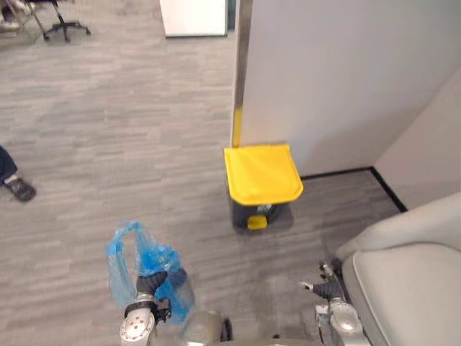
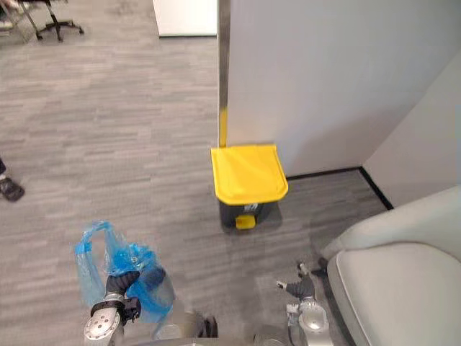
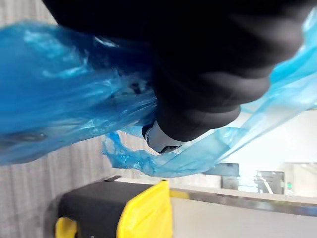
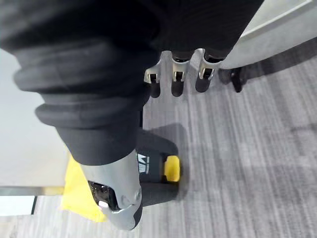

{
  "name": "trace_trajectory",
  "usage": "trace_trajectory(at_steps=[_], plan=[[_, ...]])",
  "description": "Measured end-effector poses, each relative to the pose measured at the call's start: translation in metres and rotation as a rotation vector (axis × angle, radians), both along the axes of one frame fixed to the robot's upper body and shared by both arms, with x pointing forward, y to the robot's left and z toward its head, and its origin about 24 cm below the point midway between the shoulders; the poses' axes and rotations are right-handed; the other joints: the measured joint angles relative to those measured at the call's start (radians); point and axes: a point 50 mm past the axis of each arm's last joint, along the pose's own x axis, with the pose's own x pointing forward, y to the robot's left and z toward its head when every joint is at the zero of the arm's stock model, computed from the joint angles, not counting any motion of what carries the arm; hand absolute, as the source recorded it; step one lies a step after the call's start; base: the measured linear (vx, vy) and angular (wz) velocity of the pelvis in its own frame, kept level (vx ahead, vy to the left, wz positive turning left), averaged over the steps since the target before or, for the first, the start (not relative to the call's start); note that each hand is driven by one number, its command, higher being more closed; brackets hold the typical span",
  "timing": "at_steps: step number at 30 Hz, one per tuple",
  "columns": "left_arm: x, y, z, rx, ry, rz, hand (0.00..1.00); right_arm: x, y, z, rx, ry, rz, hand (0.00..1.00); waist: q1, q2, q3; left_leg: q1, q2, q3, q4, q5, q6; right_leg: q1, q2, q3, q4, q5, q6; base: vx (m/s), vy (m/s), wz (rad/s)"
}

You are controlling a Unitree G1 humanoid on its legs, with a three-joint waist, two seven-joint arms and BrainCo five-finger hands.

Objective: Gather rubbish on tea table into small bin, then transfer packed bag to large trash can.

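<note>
Grey carpet (image 1: 144,137) in plank-like stripes covers the floor. A pale partition wall (image 1: 346,72) ends in a metal edge post (image 1: 243,58) and runs along a black skirting strip (image 1: 338,173). The large trash can (image 1: 261,173) stands on the carpet at the foot of that post, against the wall. Its yellow lid is down over a dark body, with a yellow pedal (image 1: 256,222) at the front. A light grey sofa (image 1: 410,281) is at the right, near the can. Far back stand an office chair (image 1: 61,25) and a white cabinet (image 1: 193,16), and a person's shoe (image 1: 19,189) rests at the left edge. The left hand (image 1: 151,282) is clenched around the gathered top of the blue bag (image 1: 126,263), holding it above the carpet, well apart from the can. The right hand (image 1: 325,290) hangs beside the sofa, its fingers (image 4: 173,82) relaxed and empty.
</note>
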Motion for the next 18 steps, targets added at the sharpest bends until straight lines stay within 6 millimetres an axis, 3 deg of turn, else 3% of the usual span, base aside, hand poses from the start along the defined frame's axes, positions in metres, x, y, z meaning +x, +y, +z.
trace_trajectory(at_steps=[2, 4, 5, 6, 8, 9, 10, 11, 12, 13, 15, 16, 17, 18], plan=[[0.01, -0.001, 0.005, 0.002, -0.029, -0.012, 1.0, -0.005, 0.003, -0.002, 0.008, 0.012, -0.003, 0.0, -0.023, -0.014, -0.001, 0.046, -0.01, -0.05, -0.028, -0.007, -0.011, -0.089, 0.037, -0.036, -0.162, -0.014, 0.001, 0.34, 0.033, 0.87], [0.014, -0.005, 0.006, -0.002, -0.039, -0.026, 1.0, -0.013, 0.001, -0.005, 0.006, 0.033, -0.014, 0.0, -0.028, -0.023, -0.006, 0.081, -0.02, -0.09, -0.031, -0.018, -0.028, -0.1, 0.073, -0.026, -0.353, 0.003, -0.001, 0.44, -0.006, 0.96], [0.013, -0.006, 0.006, -0.002, -0.038, -0.032, 1.0, -0.018, 0.0, -0.007, 0.007, 0.047, -0.018, 0.0, -0.024, -0.037, -0.015, 0.1, -0.035, -0.115, -0.035, -0.028, -0.045, -0.098, 0.073, -0.026, -0.439, 0.053, -0.025, 0.61, -0.046, 1.16], [0.013, -0.007, 0.004, -0.008, -0.03, -0.03, 1.0, -0.021, -0.001, -0.008, 0.004, 0.058, -0.022, 0.0, -0.021, -0.051, -0.03, 0.12, -0.043, -0.143, -0.015, -0.054, -0.062, -0.088, 0.082, -0.024, -0.482, 0.143, -0.065, 0.54, -0.065, 0.84], [0.01, -0.012, -0.001, -0.03, -0.012, -0.019, 1.0, -0.017, -0.006, -0.005, -0.009, 0.044, -0.024, 0.0, -0.016, -0.004, -0.044, 0.108, -0.002, -0.16, 0.066, -0.057, -0.078, -0.036, 0.104, -0.066, -0.533, 0.139, -0.075, 0.57, -0.055, 0.49], [0.011, -0.014, -0.001, -0.04, -0.016, -0.017, 1.0, -0.006, -0.007, 0.0, -0.019, 0.011, -0.007, 0.0, -0.018, 0.021, -0.036, 0.034, 0.018, -0.141, 0.237, -0.018, -0.131, 0.028, 0.129, -0.078, -0.608, 0.138, -0.079, 0.56, -0.041, 0.24], [0.012, -0.014, -0.001, -0.046, -0.018, -0.012, 1.0, -0.002, -0.007, 0.001, -0.021, 0.001, 0.001, 0.0, -0.016, 0.027, -0.032, -0.005, 0.03, -0.121, 0.331, 0.027, -0.145, 0.055, 0.135, -0.077, -0.641, 0.139, -0.081, 0.59, -0.035, 0.04], [0.011, -0.015, -0.001, -0.055, -0.019, -0.001, 1.0, 0.005, -0.006, 0.004, -0.021, -0.016, 0.006, 0.0, -0.008, 0.025, -0.026, -0.081, 0.07, -0.076, 0.475, 0.015, -0.13, 0.112, 0.136, -0.066, -0.687, 0.144, -0.088, 0.54, -0.009, -0.14], [0.011, -0.015, -0.001, -0.056, -0.02, -0.004, 1.0, 0.011, -0.005, 0.006, -0.013, -0.034, 0.003, 0.0, 0.001, 0.016, -0.022, -0.126, 0.113, -0.022, 0.515, -0.007, -0.094, 0.172, 0.13, -0.057, -0.728, 0.144, -0.088, 0.51, 0.018, -0.24], [0.013, -0.016, 0.0, -0.057, -0.025, -0.009, 1.0, 0.014, -0.005, 0.008, -0.01, -0.047, -0.005, 0.0, 0.009, 0.0, -0.015, -0.162, 0.136, -0.001, 0.493, -0.026, -0.091, 0.205, 0.118, -0.046, -0.748, 0.144, -0.088, 0.38, 0.055, -0.19], [0.016, -0.016, 0.001, -0.057, -0.033, -0.011, 1.0, 0.02, -0.006, 0.011, -0.009, -0.066, -0.016, 0.0, 0.014, -0.002, -0.016, -0.218, 0.165, -0.003, 0.384, -0.032, -0.099, 0.222, 0.105, -0.032, -0.755, 0.142, -0.084, 0.33, 0.136, -0.24], [0.015, -0.017, 0.0, -0.059, -0.03, -0.013, 1.0, 0.022, -0.013, 0.013, -0.018, -0.078, -0.04, 0.0, 0.014, 0.017, -0.021, -0.221, 0.195, -0.015, 0.132, 0.06, -0.141, 0.237, 0.104, -0.031, -0.75, 0.124, -0.055, 0.29, 0.207, -0.19], [0.014, -0.018, 0.0, -0.063, -0.028, -0.015, 1.0, 0.021, -0.017, 0.014, -0.024, -0.082, -0.057, 0.0, 0.012, 0.039, -0.022, -0.221, 0.221, -0.027, 0.053, 0.151, -0.135, 0.246, 0.118, -0.028, -0.742, 0.103, -0.03, 0.27, 0.196, -0.15], [0.014, -0.017, -0.003, -0.062, -0.013, -0.015, 1.0, 0.02, -0.016, 0.011, -0.012, -0.069, -0.076, 0.0, 0.014, 0.021, -0.012, -0.209, 0.206, -0.015, 0.08, 0.138, -0.13, 0.252, 0.104, -0.014, -0.734, 0.08, -0.011, 0.18, 0.141, -0.14]])
